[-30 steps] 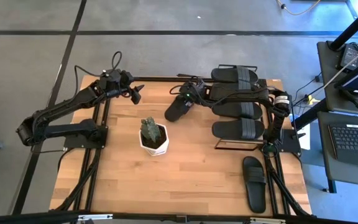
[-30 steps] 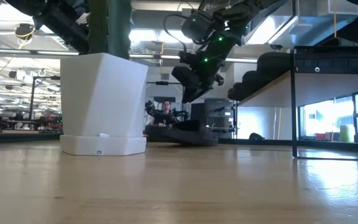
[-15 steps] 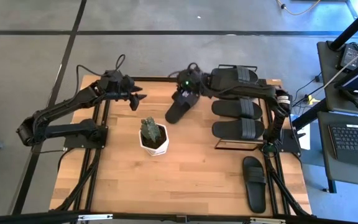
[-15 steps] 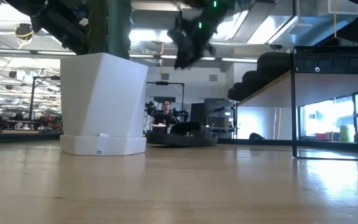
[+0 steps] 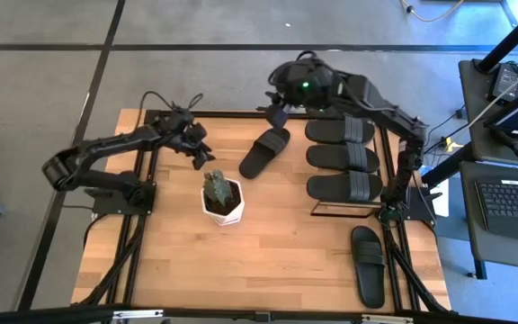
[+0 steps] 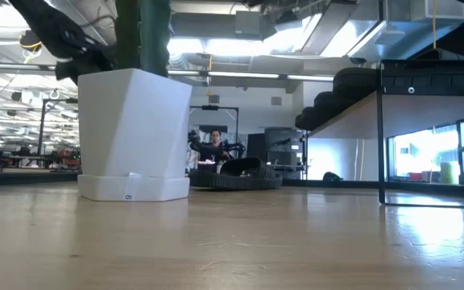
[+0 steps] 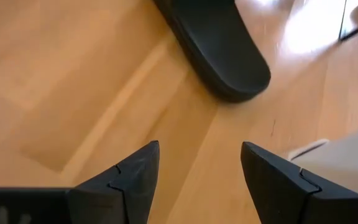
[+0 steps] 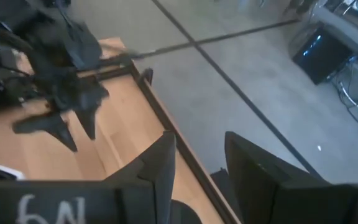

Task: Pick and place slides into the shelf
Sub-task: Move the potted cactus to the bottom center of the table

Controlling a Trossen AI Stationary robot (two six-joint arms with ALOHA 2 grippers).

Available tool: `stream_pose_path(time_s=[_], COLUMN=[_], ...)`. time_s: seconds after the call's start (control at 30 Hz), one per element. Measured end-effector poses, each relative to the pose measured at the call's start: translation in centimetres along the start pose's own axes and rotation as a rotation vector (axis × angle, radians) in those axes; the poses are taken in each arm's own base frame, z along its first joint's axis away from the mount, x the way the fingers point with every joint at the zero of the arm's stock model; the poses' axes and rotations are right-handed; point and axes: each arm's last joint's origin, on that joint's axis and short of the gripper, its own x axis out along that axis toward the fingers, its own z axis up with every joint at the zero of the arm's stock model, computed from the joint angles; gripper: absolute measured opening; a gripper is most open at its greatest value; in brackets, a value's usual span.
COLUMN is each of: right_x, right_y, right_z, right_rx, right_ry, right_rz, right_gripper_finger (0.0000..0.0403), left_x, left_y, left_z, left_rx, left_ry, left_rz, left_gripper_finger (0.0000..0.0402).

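The table (image 5: pixel 277 243) is a wooden board, and the shelf (image 5: pixel 385 209) stands at its 3 o'clock side. Three slides lie on the shelf top in one column: one (image 5: pixel 339 131) at the far end, one (image 5: pixel 343 159) in the middle and one (image 5: pixel 344 188) at the near end. They lie just beside one another, each with its length across the shelf. A fourth slide (image 5: pixel 266 152) lies flat on the table at about 1 o'clock from the plant pot (image 5: pixel 222 206), tilted, between the two arms and free of both. A fifth slide (image 5: pixel 368 265) lies on the table at about 5 o'clock, near the front corner, on the near side of the shelf.

The right gripper (image 5: pixel 276 112) hangs high over the far edge of the table, at 12 o'clock from the loose slide and well apart from it. In the right wrist view its two fingers (image 8: pixel 157 165) stand apart with only floor and table edge between them, so it holds nothing.

The left gripper (image 5: pixel 210 157) is low over the table, at 9 o'clock from the loose slide and at about 11 o'clock from the white pot. Its fingers (image 7: pixel 135 174) are partly open and empty; in the left wrist view the rounded end of the loose slide lies beyond them, near but not touching.

In the low view a person (image 6: pixel 213 147) sits far behind the table.
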Motion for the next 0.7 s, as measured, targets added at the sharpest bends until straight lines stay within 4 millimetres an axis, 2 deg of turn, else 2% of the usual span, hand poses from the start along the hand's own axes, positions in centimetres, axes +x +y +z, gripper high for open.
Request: stream_pose_path(time_s=[0.2,0.47,0.7], right_x=[-2.0,-2.3,-2.4], right_y=[-0.8,-0.9,-0.9], right_z=[-0.4,-0.9,-0.9], right_rx=[0.01,0.008,0.004], right_ry=[0.004,0.049,0.057], right_rz=[-0.007,-0.01,-0.009], right_gripper_finger=[0.0139,0.0139,0.0139], left_x=[3.1,6.7,8.5], left_y=[-0.1,-0.8,-1.5], left_z=[0.0,-0.3,-0.9], left_rx=[0.047,0.094,0.115], left_ry=[0.032,0.051,0.082], left_rz=[-0.091,-0.122,-0.14], left_gripper_finger=[0.0218,0.0218,0.0218])
